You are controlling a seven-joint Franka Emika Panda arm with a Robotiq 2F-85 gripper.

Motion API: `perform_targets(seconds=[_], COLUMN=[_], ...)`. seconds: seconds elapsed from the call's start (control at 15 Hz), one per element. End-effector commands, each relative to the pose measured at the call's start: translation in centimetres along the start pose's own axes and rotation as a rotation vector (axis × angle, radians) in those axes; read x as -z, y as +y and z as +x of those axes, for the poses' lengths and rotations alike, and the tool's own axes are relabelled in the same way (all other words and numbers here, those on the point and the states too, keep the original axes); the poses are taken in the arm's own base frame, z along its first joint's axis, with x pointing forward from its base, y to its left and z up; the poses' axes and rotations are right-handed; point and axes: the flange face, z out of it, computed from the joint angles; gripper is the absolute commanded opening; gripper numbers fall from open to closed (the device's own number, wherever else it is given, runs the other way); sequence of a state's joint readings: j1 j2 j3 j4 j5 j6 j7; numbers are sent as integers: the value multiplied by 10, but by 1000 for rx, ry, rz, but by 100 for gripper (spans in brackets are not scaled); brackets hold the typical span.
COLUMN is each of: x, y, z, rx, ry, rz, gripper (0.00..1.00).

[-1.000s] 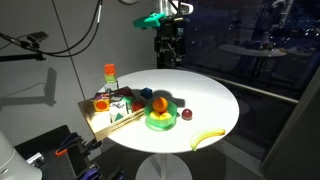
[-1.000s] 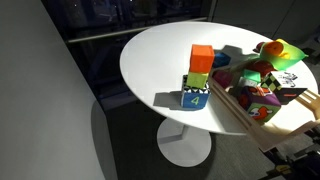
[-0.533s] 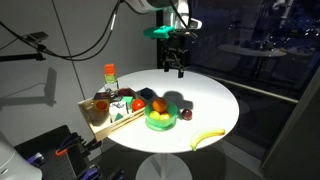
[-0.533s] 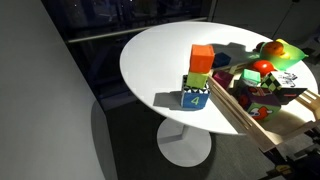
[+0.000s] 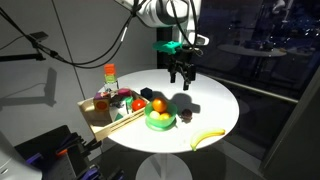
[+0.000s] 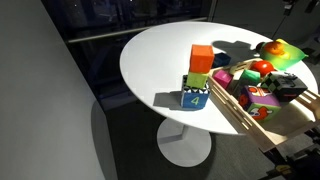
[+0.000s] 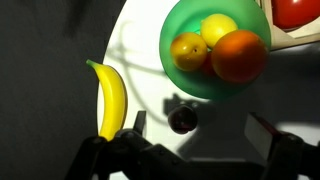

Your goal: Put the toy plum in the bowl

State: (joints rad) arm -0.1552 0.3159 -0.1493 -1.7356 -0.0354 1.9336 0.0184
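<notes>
The toy plum (image 7: 182,119) is a small dark maroon ball lying on the white table, just outside the lime-green bowl (image 7: 186,80). In an exterior view the plum (image 5: 186,114) lies next to the bowl (image 5: 165,126). The bowl holds an orange fruit (image 7: 239,55), a yellow fruit (image 7: 219,27) and a smaller orange-yellow fruit (image 7: 188,51). My gripper (image 7: 200,128) is open and empty, its two fingers on either side of the plum and above it. In an exterior view the gripper (image 5: 182,78) hangs above the table behind the bowl.
A yellow banana (image 7: 110,98) lies near the table's edge, also seen in an exterior view (image 5: 207,138). A wooden tray of coloured blocks (image 5: 105,120) sits beside the bowl, also in an exterior view (image 6: 250,105). A stack of blocks (image 6: 200,75) stands by the tray.
My gripper has come down from high behind the table and moved forward, toward the plum and the bowl. The fruit and the bowl have not moved.
</notes>
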Motion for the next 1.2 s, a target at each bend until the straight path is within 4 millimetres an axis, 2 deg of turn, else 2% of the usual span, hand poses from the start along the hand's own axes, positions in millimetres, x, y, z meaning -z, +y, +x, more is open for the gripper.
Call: perform_targets(seconds=[0.0,0.33,1.13], x=[-16,-50,-100], y=[5,6,0], z=[19,33,56], rx=[-49,-72,-78], ry=[-9,18,111], rz=[3,1,-14], gripper=[100,100,100])
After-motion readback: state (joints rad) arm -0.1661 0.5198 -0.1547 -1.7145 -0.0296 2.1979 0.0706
